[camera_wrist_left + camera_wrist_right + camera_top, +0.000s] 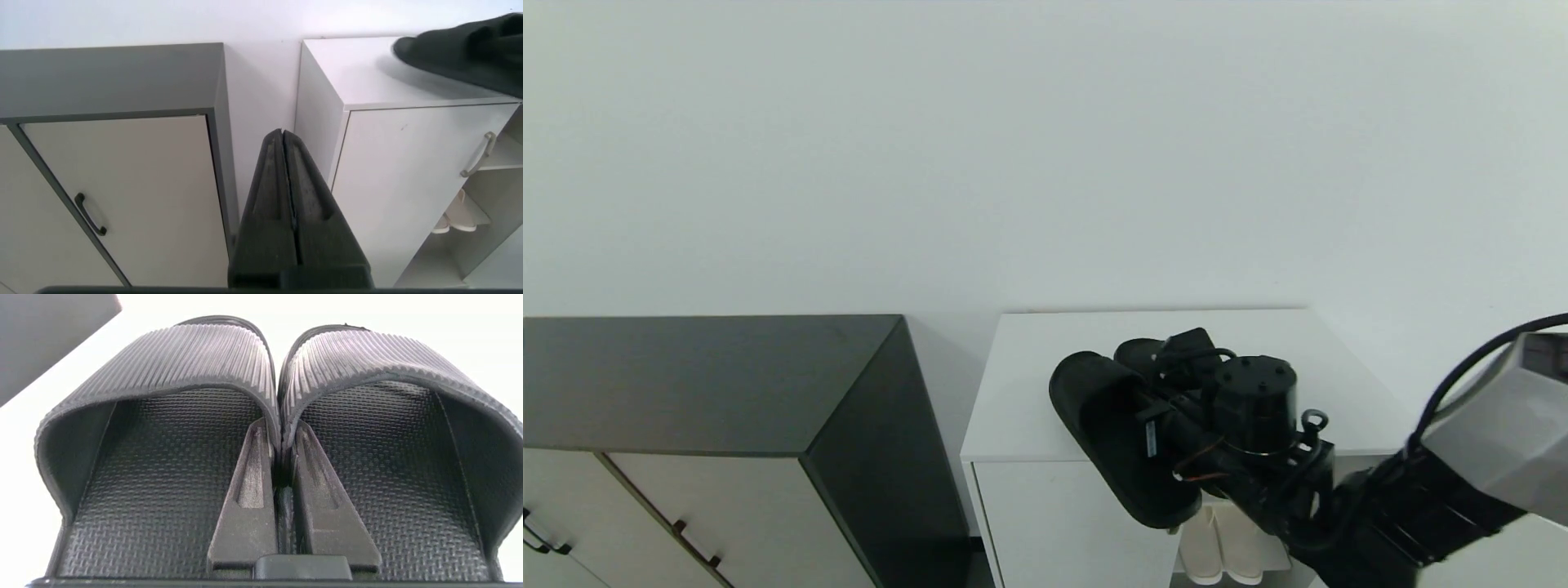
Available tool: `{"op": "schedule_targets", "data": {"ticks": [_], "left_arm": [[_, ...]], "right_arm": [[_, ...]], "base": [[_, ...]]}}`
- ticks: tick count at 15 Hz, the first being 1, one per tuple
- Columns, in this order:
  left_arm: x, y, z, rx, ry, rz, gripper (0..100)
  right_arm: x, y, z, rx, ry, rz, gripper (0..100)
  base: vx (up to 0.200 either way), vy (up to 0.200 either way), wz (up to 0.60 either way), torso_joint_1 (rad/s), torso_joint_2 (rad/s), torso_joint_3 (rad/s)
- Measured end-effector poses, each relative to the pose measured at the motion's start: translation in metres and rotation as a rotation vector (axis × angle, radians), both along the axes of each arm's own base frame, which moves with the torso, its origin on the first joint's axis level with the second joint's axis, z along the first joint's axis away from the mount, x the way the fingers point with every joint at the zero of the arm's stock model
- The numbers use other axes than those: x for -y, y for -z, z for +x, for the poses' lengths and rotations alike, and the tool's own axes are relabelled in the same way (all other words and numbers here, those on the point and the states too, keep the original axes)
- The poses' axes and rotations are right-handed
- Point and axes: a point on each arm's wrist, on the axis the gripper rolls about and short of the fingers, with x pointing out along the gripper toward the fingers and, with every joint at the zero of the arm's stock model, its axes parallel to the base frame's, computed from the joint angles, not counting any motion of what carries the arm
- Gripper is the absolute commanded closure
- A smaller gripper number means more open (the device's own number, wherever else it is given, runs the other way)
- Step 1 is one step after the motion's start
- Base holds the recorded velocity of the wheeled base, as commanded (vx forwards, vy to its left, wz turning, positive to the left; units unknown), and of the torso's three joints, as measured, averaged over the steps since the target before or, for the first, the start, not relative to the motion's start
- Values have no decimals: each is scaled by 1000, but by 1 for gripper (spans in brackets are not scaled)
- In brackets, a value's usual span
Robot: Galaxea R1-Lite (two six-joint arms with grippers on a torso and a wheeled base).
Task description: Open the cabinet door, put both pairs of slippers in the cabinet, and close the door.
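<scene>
On the left we see a dark grey-topped cabinet point(686, 384), its cream doors shut. Our left gripper point(286, 155) is closed on nothing and faces the gap between the cabinets. The white cabinet point(1029, 367) holds a pair of cream slippers point(1217, 555) on an inner shelf. Over its top's front edge, our right gripper point(280, 429) pinches the ribbed black rubber slippers point(1111, 433) together by their inner walls.

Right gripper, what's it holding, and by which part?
The right gripper grips the black slippers, a finger inside each, pinching their adjoining strap walls together.
</scene>
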Motion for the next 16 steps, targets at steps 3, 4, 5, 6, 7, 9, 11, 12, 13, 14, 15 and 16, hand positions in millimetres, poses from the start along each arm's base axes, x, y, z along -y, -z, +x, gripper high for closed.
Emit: {"op": "schedule_targets", "data": {"ticks": [3,4,5,6,7,9,11,12,13,14,15,16], "left_arm": [[0,0,0,0,0,-1,100],[0,0,0,0,0,0,100],[0,0,0,0,0,0,100],[0,0,0,0,0,0,100],[0,0,0,0,0,1,100],[0,0,0,0,0,1,100],[0,0,0,0,0,0,100],[0,0,0,0,-1,-1,100],[0,0,0,0,-1,-1,100],[0,0,0,0,-1,-1,100],[0,0,0,0,-1,-1,100],[0,0,0,0,-1,-1,100]], "right_arm": [[16,-14,-21,10,-42,17,100],[17,-16,-24,12,-43,19,100],[17,-17,-25,14,-45,19,100],[17,-17,-26,16,-44,19,100],[17,-17,-26,18,-33,17,100],[16,-18,-27,21,-32,18,100],[16,-18,-27,22,-32,18,100],[16,-18,-27,22,-32,19,100],[16,-19,-27,24,-32,20,100],[16,-19,-27,23,-31,20,100],[15,-18,-27,22,-31,19,100],[15,-18,-27,23,-33,20,100]], "base": [[0,0,0,0,0,0],[0,0,0,0,0,0],[0,0,0,0,0,0],[0,0,0,0,0,0],[0,0,0,0,0,0],[0,0,0,0,0,0],[-100,0,0,1,1,1],[-200,0,0,-2,2,12],[-200,0,0,12,2,-2],[-200,0,0,17,12,-2],[-200,0,0,-2,2,-2],[-200,0,0,-17,-7,7]]}}
